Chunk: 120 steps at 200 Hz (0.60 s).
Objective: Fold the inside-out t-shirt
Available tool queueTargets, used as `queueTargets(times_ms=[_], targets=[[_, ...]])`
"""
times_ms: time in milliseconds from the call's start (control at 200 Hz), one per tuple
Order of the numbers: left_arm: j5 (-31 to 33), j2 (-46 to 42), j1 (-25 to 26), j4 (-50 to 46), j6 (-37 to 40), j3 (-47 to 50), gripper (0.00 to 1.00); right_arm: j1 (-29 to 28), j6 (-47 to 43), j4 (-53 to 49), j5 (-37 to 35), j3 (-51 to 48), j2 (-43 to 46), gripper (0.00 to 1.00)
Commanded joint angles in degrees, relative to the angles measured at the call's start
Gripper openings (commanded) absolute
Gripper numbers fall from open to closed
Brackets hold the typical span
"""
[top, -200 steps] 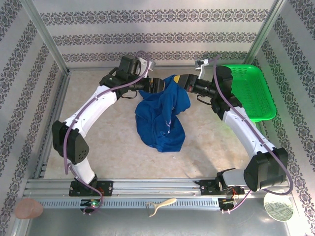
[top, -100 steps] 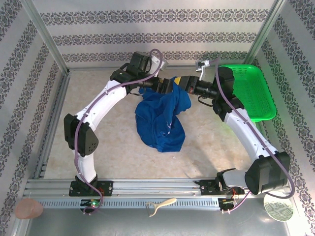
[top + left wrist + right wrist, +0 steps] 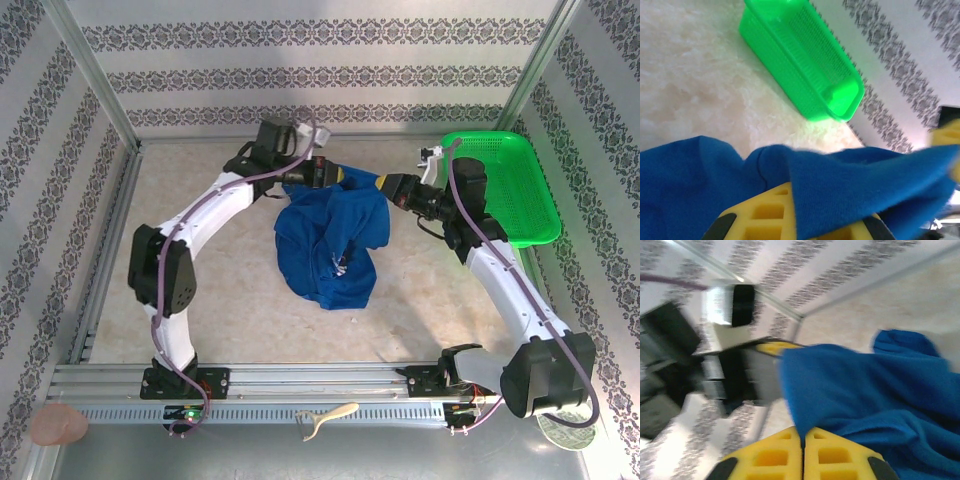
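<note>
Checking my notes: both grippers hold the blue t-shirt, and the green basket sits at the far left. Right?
No: the top external view shows the green basket at the far right, not the far left. The left gripper and right gripper do hold the blue t-shirt.

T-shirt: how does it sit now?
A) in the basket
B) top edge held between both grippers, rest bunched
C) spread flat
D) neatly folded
B: the t-shirt has its top edge stretched from the left gripper to the right gripper, with the rest crumpled on the table.
</note>
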<state>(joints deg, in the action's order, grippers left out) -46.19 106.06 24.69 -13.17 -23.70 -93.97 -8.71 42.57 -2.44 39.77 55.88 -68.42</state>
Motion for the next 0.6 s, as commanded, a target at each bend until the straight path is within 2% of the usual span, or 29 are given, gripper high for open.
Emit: queueTargets(times_ms=[0,100,180,360,505,595], targets=[[-2.9,-8.5,-1.8,12.6,-9.4,6.0,0.00,0.5,-7.0,-10.6,-8.2,1.5,-0.6,0.30],[-2.8,-13.2,-1.8,15.2,-13.0,11.3,0.00,0.3,-7.8,-14.3,-9.6,3.4,0.5,0.47],[-0.6,-16.7,-1.8,17.0,-15.3,15.4,0.00,-0.8,-7.6,-17.9,-11.3,5.9,2.2,0.56],[3.7,-21.7,-1.7,19.8,-18.9,20.5,0.00,-9.4,-5.8,-22.5,-21.4,10.0,4.9,0.66],[4.5,-22.7,-0.9,20.0,-19.8,20.9,0.00,-16.3,-4.7,-23.1,-28.6,13.5,1.8,0.69],[4.8,-22.6,-0.3,19.2,-19.5,20.3,0.00,-19.0,-3.6,-21.5,-30.0,15.3,-1.5,0.72]])
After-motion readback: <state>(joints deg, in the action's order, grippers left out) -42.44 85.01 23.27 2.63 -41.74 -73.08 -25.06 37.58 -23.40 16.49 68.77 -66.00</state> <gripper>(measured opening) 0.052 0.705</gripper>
